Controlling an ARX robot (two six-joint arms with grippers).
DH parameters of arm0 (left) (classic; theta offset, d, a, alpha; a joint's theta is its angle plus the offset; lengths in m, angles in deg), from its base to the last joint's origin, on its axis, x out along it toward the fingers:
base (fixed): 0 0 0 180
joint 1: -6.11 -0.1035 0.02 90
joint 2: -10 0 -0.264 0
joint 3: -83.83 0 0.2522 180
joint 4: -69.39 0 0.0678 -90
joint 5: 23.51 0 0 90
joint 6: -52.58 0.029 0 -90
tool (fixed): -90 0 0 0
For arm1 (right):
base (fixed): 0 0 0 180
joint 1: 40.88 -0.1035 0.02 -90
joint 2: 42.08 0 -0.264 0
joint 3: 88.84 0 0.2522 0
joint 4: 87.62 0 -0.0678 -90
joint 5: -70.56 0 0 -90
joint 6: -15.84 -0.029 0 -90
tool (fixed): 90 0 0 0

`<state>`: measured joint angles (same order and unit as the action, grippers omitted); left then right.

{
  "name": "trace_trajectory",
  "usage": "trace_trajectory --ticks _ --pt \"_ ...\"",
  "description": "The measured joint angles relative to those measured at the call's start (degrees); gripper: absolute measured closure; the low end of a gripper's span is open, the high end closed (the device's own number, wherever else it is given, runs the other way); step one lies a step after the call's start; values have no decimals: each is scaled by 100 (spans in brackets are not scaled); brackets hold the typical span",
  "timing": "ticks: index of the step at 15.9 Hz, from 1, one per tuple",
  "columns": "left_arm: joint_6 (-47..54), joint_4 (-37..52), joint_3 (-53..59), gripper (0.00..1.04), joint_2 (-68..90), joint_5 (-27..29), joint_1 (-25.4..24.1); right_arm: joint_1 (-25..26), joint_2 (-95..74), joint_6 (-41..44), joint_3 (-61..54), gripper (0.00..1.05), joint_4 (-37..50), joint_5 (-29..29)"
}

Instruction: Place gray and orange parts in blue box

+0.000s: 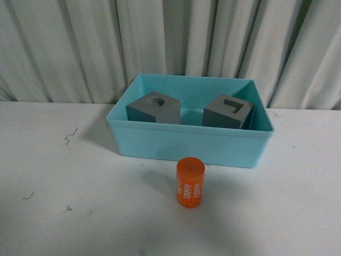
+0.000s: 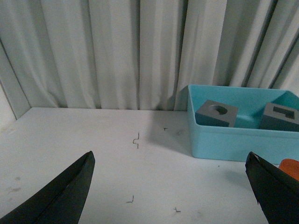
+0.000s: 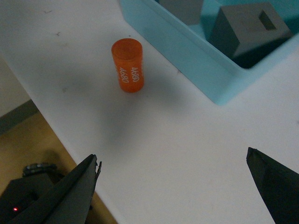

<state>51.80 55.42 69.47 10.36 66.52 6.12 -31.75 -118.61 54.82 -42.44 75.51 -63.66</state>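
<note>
Orange cylinder [image 1: 191,182]: lower centre, upright on table [image 1: 53,186].
Blue box [image 1: 192,146]: centre; holds round-recess cube [image 1: 154,108] left, rectangular-recess cube [image 1: 228,112] right.
Left gripper [image 2: 169,158]: wide, empty.
Right gripper [image 3: 171,156]: wide, empty.

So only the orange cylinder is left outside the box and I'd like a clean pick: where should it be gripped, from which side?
I'd grip the orange cylinder across its curved sides, near mid-height, coming down from above. It stands upright on the table with free space all round; the near wall of the blue box sits just behind, apart from it.
</note>
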Motion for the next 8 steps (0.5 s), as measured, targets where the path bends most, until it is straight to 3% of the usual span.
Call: trace_trajectory --ticks 3,8 --pt "0 0 0 7 0 0 0 -632 -874 439 358 6 501 144" --pt "0 0 0 7 0 0 0 -1565 -2068 96 1047 6 1187 555"
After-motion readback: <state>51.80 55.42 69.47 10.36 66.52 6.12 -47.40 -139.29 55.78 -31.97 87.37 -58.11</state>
